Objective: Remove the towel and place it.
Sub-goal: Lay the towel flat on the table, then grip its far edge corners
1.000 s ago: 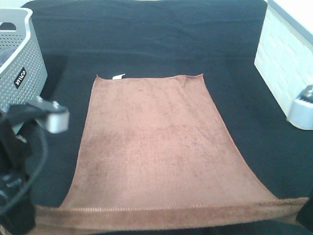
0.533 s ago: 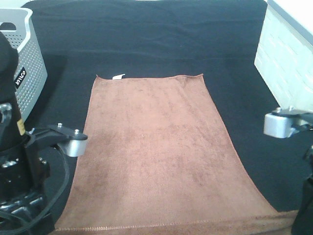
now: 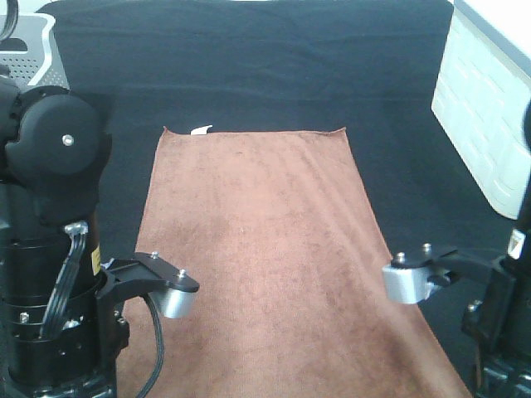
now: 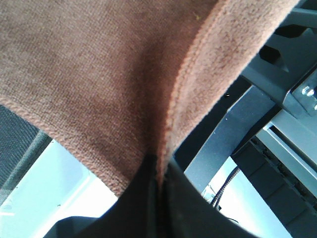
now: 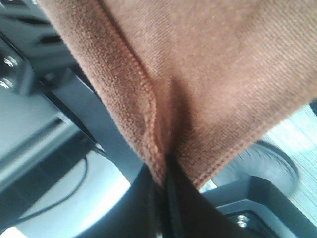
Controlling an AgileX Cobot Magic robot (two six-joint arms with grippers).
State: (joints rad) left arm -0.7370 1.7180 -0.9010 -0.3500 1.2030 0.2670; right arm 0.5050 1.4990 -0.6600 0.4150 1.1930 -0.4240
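Two pinches on the towel [image 3: 257, 249]: left gripper [image 4: 159, 166] clamped shut on one near corner's hem, right gripper [image 5: 163, 173] clamped shut on the other. Lies lengthwise on the black table cloth [image 3: 249, 66], far edge flat, near end running out of the high view. Might slip from one thin pinch if pulled unevenly, then swing lopsided; might also drag and ruck the cloth underneath if lifted too low
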